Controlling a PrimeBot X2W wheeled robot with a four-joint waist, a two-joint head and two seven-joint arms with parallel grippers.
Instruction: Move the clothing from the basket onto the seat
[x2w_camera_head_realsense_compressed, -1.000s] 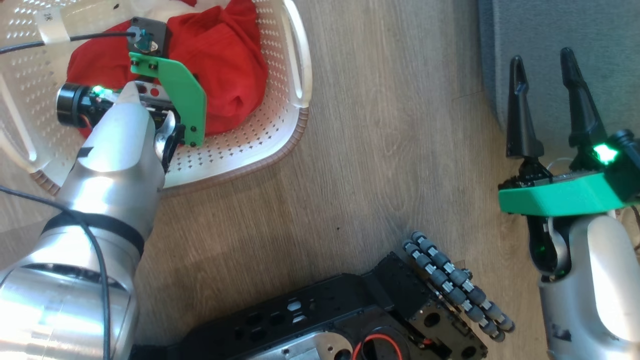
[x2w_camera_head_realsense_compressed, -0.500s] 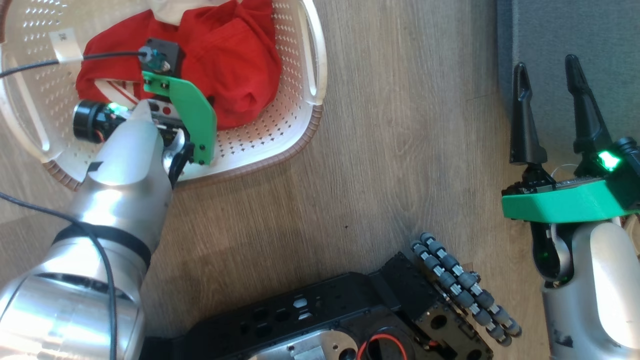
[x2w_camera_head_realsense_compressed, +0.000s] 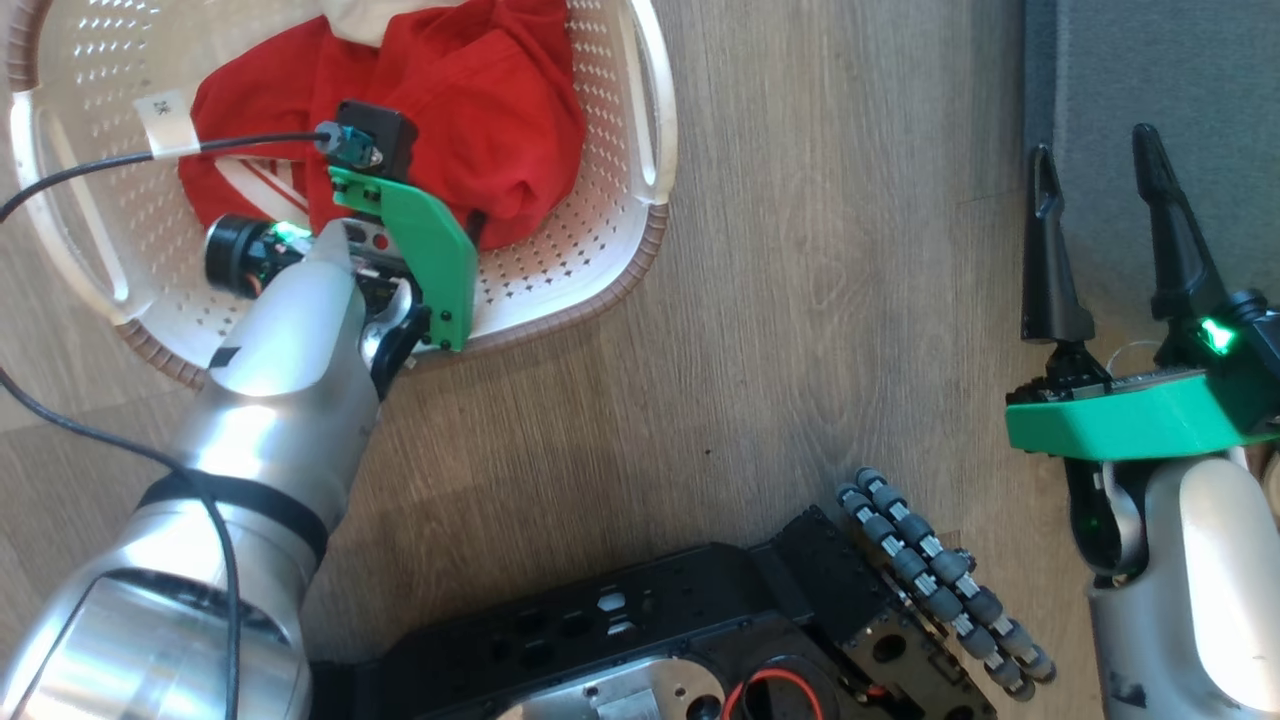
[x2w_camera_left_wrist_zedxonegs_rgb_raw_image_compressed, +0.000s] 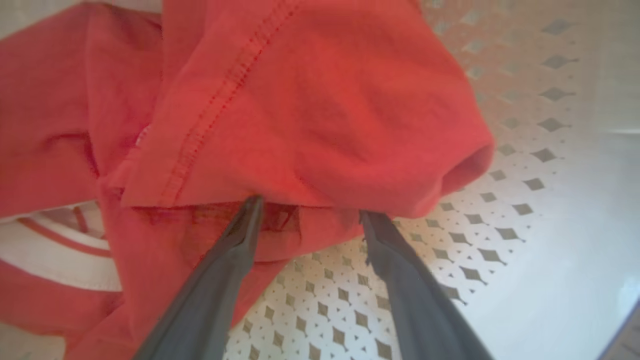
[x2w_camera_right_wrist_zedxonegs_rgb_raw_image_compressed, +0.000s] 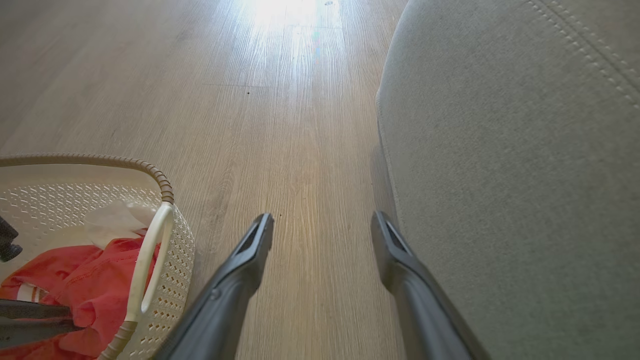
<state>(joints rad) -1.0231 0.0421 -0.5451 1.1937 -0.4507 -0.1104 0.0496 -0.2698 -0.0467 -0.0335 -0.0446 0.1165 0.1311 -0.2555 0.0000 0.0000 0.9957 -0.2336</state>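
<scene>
Left side: the left gripper (x2w_camera_left_wrist_zedxonegs_rgb_raw_image_compressed: 310, 207) is down inside the basket (x2w_camera_head_realsense_compressed: 585, 285). Its fingers are spread, with the tips tucked at the lower edge of a fold of the clothing (x2w_camera_head_realsense_compressed: 500, 120) and nothing pinched yet.

Risks, as I judge them:
- Closing here may catch only the top fold, so the garment could slip out on the lift.
- A fingertip sits close to the perforated floor and could snag a hole.
- The light basket might drag along, or trailing fabric might hook the handle.

Centre: bare wooden floor (x2w_camera_head_realsense_compressed: 800, 300).

Right side: the right gripper (x2w_camera_head_realsense_compressed: 1093, 142) has its fingers spread and holds nothing. It hovers at the edge of the seat (x2w_camera_head_realsense_compressed: 1180, 70).

Contents: the basket holds bunched red clothing with white striped trim, and a pale piece (x2w_camera_head_realsense_compressed: 355, 20) at the far edge. A barcode sticker (x2w_camera_head_realsense_compressed: 167, 120) is on the inner wall. All the clothing I can see lies in the basket.
</scene>
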